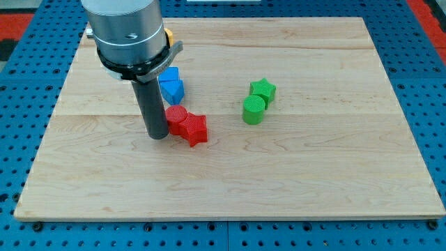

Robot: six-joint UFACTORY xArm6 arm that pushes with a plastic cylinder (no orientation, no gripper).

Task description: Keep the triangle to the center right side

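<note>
My tip (157, 136) rests on the wooden board (313, 174), left of centre. It is just left of a red cylinder (175, 114), close to it or touching; I cannot tell which. A red star (194, 128) sits against the cylinder's right side. Two blue blocks stand together just above them, to the right of the rod: a rear one (171, 74) and a front one (173, 90) that looks wedge-shaped. Their exact shapes are hard to make out. A green star (263, 89) and a green cylinder (254, 109) sit together right of centre.
A small yellow block (168, 35) peeks out behind the arm's grey body (125, 31) at the view's top left, mostly hidden. A blue perforated table (418, 63) surrounds the board.
</note>
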